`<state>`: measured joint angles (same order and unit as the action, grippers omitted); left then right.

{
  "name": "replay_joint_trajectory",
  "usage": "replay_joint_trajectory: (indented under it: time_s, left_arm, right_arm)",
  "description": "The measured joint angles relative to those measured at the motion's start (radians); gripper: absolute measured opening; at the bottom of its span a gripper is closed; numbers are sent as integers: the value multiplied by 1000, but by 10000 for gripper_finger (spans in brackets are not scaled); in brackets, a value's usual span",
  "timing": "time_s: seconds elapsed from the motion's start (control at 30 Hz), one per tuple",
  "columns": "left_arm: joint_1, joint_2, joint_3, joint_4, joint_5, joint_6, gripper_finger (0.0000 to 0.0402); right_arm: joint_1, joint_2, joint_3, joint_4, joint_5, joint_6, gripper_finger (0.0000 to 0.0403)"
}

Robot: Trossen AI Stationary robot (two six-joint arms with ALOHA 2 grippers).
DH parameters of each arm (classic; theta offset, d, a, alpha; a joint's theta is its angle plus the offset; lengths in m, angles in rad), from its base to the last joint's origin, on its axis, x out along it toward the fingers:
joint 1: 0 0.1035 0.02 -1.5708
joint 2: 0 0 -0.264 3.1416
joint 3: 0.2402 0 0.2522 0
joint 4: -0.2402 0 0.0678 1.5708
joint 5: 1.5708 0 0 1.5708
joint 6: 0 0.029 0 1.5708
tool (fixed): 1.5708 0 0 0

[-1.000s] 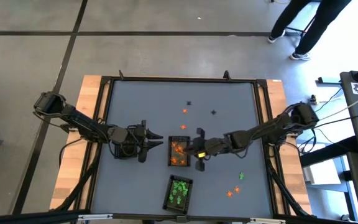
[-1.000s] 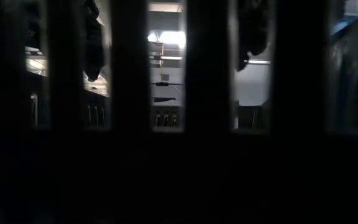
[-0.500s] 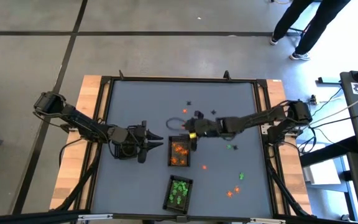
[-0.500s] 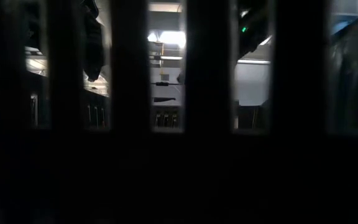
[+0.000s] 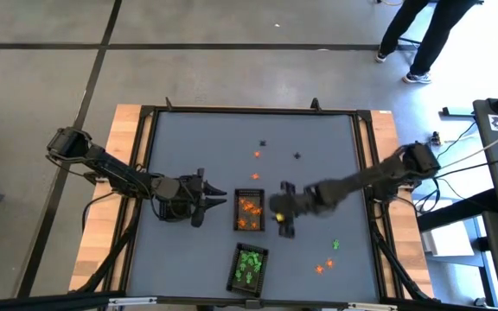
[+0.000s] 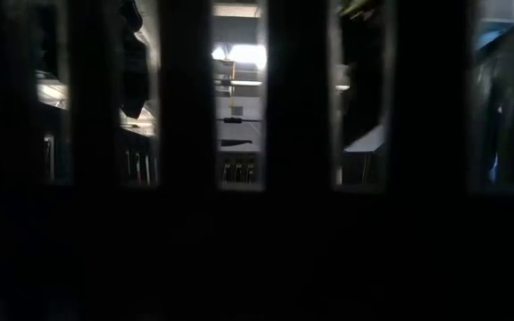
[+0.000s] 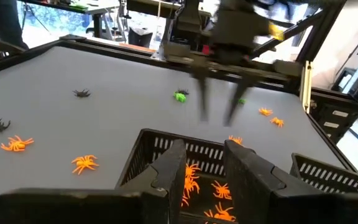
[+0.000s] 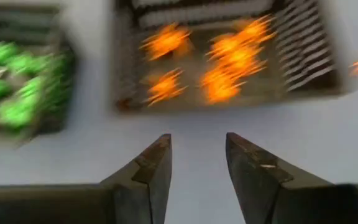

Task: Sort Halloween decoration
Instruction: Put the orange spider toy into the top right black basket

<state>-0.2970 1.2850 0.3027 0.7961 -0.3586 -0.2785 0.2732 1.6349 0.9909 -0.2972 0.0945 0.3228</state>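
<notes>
The Halloween decoration is tiny plastic spiders. Several orange ones lie in a black slotted tray (image 5: 249,213), several green ones in a second tray (image 5: 249,268). Loose orange (image 5: 256,155), black (image 5: 296,156) and green (image 5: 335,244) ones lie on the grey table. My right gripper (image 8: 197,140) hangs open, slanting down, just right of the orange tray (image 8: 222,56), with nothing between its fingers. My left gripper (image 7: 205,158) is open at that tray's left wall (image 7: 160,146); nothing shows between its fingers.
A raised black frame (image 5: 150,173) edges the table. Two more orange spiders (image 5: 325,265) lie near the right front, two others beyond the orange tray. Dark upright bars (image 6: 186,160) block most of the low view. A person (image 5: 430,34) stands beyond the far right corner.
My right gripper swung from the orange tray's right side toward the far edge, past the tray's far right corner, then came back toward the near edge and tipped downward beside the tray's right wall. My left arm kept still.
</notes>
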Motion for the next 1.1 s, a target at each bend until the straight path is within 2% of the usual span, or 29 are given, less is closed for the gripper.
replay_joint_trajectory:
  time_s: [0.17, 0.3, 0.5, 0.7, 0.8, 1.1]
  left_arm:
    - [2, 0, 0, 7, -30, 0, 102]
    - [2, 0, 0, 17, -41, -3, 102]
    - [-1, 0, 0, 29, -42, -36, 102]
    - [-20, 0, 0, 28, -42, -53, 102]
    - [-27, 0, 0, 27, -43, -53, 102]
    - [-27, 0, 0, 26, -44, -52, 102]
  right_arm:
    - [187, 17, -23, -7, 102, 161, 145]
    - [276, 58, -53, -10, 145, 252, 145]
    - [298, 129, -79, -12, 183, 346, 146]
    - [295, 175, -73, -19, 183, 354, 139]
    - [295, 174, -72, -34, 196, 358, 117]
    - [293, 121, -79, -65, 234, 353, 9]
